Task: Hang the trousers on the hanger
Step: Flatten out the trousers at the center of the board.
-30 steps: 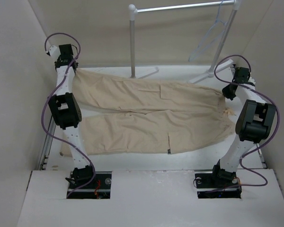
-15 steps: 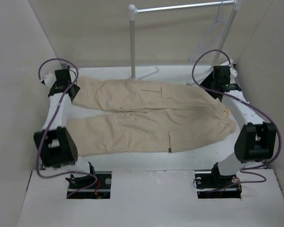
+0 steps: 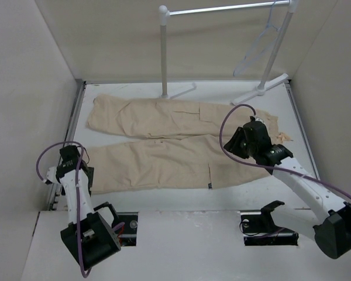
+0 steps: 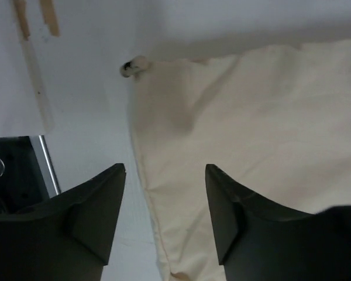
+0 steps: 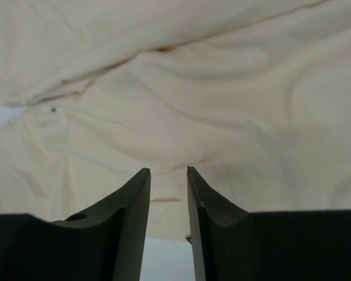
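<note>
The beige trousers [image 3: 175,137] lie spread flat on the white table, legs to the left, waist to the right. The pale hanger [image 3: 258,48] hangs from the rack's rail at the back right, far from both grippers. My left gripper [image 3: 72,164] is open and empty, low at the left end of the near leg. In the left wrist view the gripper [image 4: 165,171] straddles the cuff edge of the trousers [image 4: 251,129]. My right gripper [image 3: 241,140] hovers over the hip area. In the right wrist view it [image 5: 168,171] is narrowly open, with only the trousers [image 5: 175,82] beyond.
The white-poled garment rack [image 3: 162,52] stands at the back, its feet [image 3: 260,88] resting on the table beside the trousers. Beige walls close in on left and right. A dark gap at the table's left edge [image 4: 17,175] shows in the left wrist view.
Both arms have let go of the trousers' ends and swung back toward the near side. The left gripper dropped to the near leg's cuff; the right moved over the hips. The trousers lie flat.
</note>
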{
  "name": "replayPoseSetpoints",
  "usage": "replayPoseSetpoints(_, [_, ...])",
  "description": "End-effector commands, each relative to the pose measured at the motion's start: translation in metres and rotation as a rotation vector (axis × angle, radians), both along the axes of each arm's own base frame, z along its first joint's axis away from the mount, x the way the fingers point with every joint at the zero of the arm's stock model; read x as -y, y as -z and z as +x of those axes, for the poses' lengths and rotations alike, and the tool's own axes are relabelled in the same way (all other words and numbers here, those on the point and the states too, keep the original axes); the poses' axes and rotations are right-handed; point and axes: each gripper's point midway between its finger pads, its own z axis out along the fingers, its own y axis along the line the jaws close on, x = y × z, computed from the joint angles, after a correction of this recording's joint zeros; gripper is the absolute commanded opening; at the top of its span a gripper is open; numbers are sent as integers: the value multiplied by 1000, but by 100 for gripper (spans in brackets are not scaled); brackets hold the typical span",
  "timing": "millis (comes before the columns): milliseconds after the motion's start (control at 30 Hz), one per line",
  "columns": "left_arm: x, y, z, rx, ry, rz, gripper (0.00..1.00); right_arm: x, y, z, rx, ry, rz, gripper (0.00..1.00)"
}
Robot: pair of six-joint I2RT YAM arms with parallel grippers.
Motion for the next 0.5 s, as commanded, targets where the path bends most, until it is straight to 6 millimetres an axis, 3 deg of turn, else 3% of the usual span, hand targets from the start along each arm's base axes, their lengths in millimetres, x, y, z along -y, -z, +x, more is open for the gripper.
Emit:
replayPoseSetpoints(0, [0, 16, -16, -6, -114, -30, 57, -2, -3, -13, 10, -29, 33, 43])
replayPoseSetpoints(133, [-7, 29, -22, -6, -182, -33, 58, 12, -7, -15, 8, -4, 53, 55])
replayPoseSetpoints(333, [-10, 48, -18, -15, -186, -28, 55, 20, 5, -22, -29, 29, 55, 61])
replayPoseSetpoints(400, [-17, 57, -7, 23, -201, -20, 48, 25, 9, -22, -42, 56, 64, 61])
replayPoseSetpoints(467, [-24, 59, 10, 72, -186, -6, 34, 35, 10, -22, -52, 100, 67, 61])
